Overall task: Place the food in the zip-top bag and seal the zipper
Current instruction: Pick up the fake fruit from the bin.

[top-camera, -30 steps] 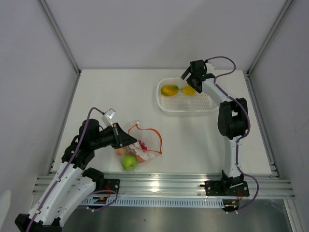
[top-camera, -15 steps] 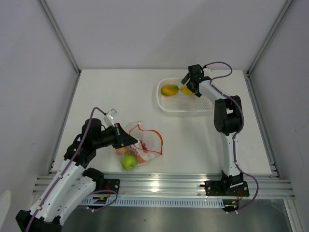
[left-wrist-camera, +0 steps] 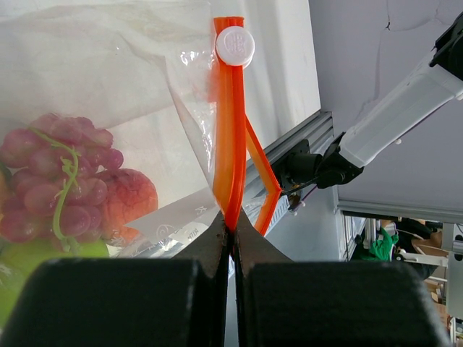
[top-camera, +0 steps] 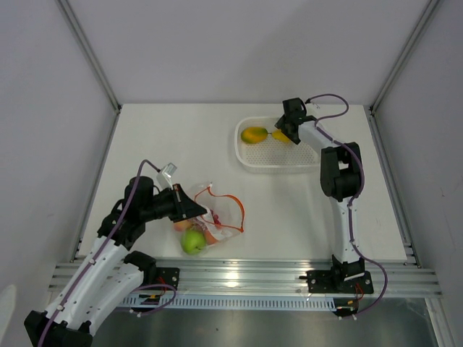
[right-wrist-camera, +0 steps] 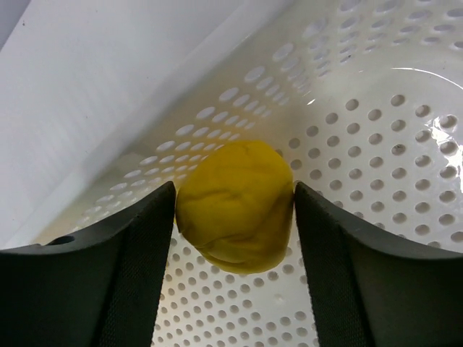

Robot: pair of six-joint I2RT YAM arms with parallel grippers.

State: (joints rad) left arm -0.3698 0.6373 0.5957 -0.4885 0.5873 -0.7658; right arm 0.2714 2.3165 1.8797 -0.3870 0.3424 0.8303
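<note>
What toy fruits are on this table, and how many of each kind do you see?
green apple: 1
mango: 1
yellow piece: 1
peach: 2
grape bunch: 1
Total: 6 fruits in view

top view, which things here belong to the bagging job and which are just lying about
Job in hand:
zip-top bag, zipper, green apple, grape bunch, mango, yellow piece, left gripper pinching the zipper, right gripper around the yellow piece.

Lying about:
white basket, metal rail.
</note>
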